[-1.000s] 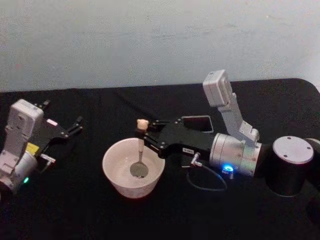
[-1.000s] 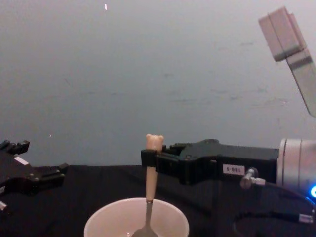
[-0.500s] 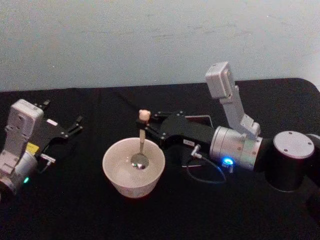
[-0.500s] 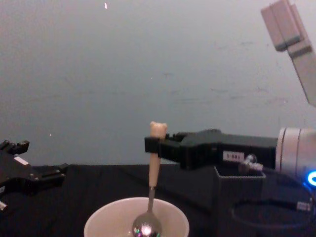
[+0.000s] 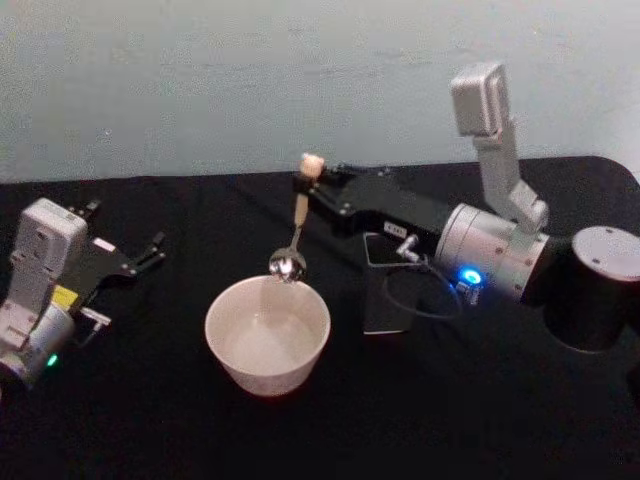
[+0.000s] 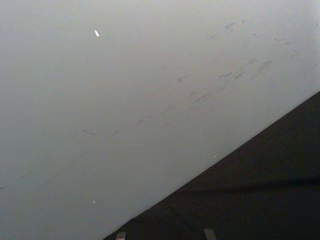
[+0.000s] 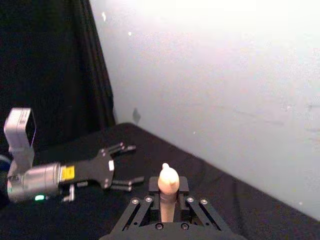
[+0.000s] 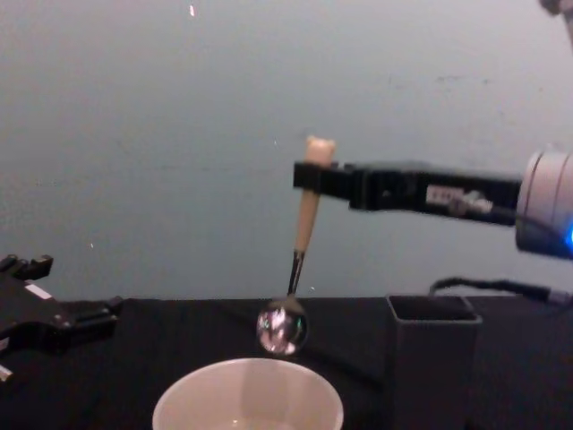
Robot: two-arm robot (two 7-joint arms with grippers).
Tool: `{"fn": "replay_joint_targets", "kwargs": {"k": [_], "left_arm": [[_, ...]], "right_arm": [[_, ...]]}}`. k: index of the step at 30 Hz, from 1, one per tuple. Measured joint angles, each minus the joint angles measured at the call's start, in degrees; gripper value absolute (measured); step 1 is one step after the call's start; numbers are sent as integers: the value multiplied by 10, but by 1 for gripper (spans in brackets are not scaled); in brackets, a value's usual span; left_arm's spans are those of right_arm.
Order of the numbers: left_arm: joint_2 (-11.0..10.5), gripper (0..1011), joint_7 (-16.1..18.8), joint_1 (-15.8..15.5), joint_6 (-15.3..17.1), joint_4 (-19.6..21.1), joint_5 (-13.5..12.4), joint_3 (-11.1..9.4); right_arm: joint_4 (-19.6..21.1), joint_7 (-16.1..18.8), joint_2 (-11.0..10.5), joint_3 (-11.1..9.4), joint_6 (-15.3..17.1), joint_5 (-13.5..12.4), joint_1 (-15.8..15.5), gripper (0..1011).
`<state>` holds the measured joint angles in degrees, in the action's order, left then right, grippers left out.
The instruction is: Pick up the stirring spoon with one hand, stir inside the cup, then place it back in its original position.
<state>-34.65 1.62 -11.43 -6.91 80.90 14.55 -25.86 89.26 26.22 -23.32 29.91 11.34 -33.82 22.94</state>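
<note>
My right gripper is shut on the beige handle of the stirring spoon, just under its bear head. The spoon hangs almost upright in the air. Its shiny bowl is a little above the far rim of the cream-white cup, clear of it. From the chest the gripper reaches in from the right, well above the cup. The right wrist view looks down on the bear head between the jaws. My left gripper rests open at the table's left side, holding nothing.
A dark grey square holder stands right of the cup, under my right arm; it also appears in the chest view. A thin cable loops by the right wrist. A pale wall backs the black table.
My right gripper has lifted the spoon up out of the cup and carried it back and slightly right. The spoon's bowl has gone from inside the cup to above its rim. The left arm stayed still.
</note>
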Motion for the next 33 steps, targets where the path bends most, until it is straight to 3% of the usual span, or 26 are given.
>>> {"fn": "replay_joint_targets", "kwargs": {"k": [9,33], "left_arm": [[0,1001,0,0,0,0,0,0],[0,1001,0,0,0,0,0,0]], "right_arm": [[26,-12,-15,-22,4,-26,-4,211],[84,-27,-87,-74,-8,-90,-50,211]]}}
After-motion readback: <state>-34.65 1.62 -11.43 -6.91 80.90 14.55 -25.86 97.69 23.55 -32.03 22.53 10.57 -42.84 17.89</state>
